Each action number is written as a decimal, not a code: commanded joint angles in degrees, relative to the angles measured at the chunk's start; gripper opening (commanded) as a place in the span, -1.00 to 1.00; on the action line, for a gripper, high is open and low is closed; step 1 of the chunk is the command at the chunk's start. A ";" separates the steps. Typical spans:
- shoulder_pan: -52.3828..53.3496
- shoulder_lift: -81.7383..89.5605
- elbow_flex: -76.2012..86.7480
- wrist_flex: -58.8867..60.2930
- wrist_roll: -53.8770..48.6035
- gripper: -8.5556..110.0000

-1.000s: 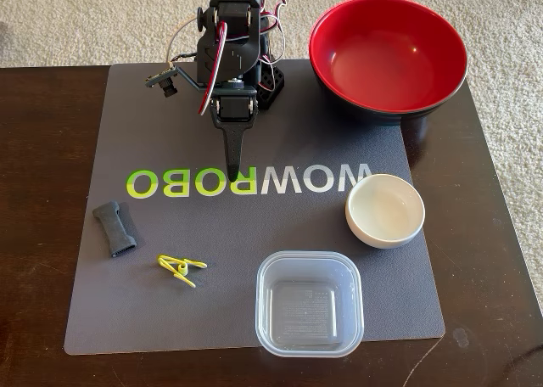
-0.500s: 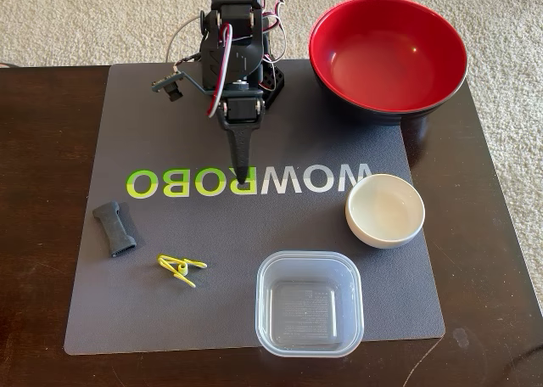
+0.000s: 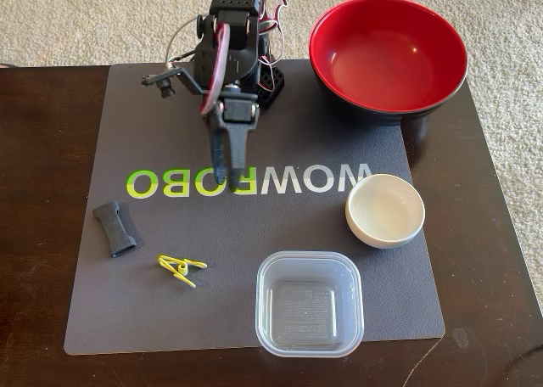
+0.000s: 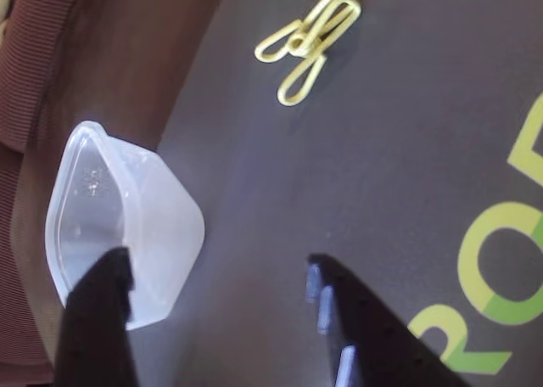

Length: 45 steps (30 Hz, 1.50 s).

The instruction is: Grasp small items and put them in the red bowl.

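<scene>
The red bowl (image 3: 386, 56) stands empty at the mat's far right corner. The small cream bowl (image 3: 384, 210) sits at the right of the mat. The clear square tub (image 3: 310, 303) is at the mat's near edge and shows at the left of the wrist view (image 4: 157, 226). The yellow-green wire clip (image 3: 180, 268) lies near left and shows in the wrist view (image 4: 307, 43). The dark grey bone-shaped piece (image 3: 115, 228) lies at the left. My gripper (image 3: 227, 182) hangs over the mat's lettering, open and empty (image 4: 216, 264), apart from all the items.
A grey mat (image 3: 153, 319) with "WOWROBO" lettering covers a dark wooden table (image 3: 42, 234). The arm's base (image 3: 233, 56) stands at the mat's far edge. Beige carpet (image 3: 76, 14) lies beyond the table.
</scene>
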 commanded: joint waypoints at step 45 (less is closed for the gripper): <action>-22.85 -85.61 -94.22 26.63 15.73 -0.86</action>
